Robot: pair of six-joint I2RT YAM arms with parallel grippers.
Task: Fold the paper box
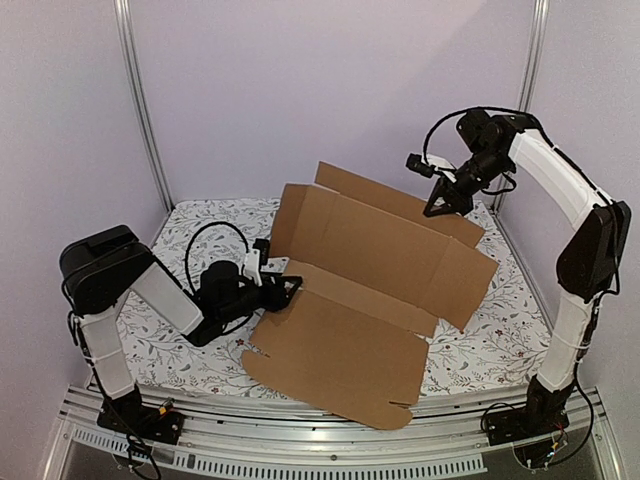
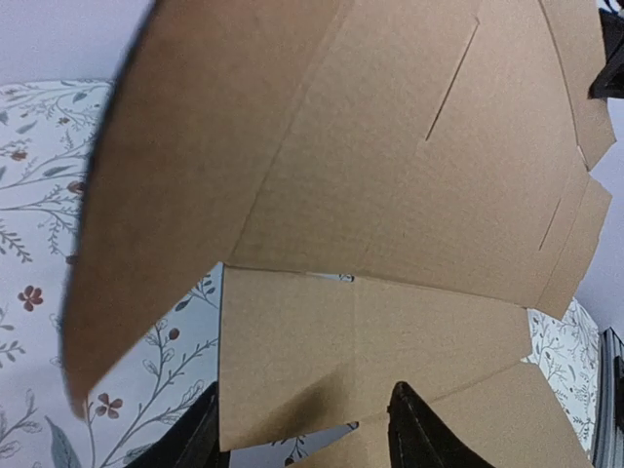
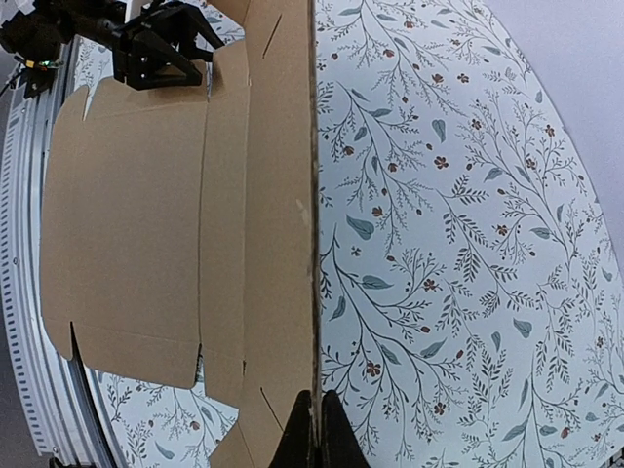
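The paper box is a large brown die-cut cardboard sheet with flaps and slits. Its front half lies flat on the table and its back panel stands up, tilted. My right gripper is shut on the top edge of that raised panel; in the right wrist view the fingertips pinch the edge of the cardboard. My left gripper is at the sheet's left side, low over the table. In the left wrist view it is open, with a side flap lying between and beyond the fingers. The left gripper also shows in the right wrist view.
A floral tablecloth covers the table. Metal frame posts stand at the back corners, with white walls behind. An aluminium rail runs along the near edge; the sheet's front corner overhangs it.
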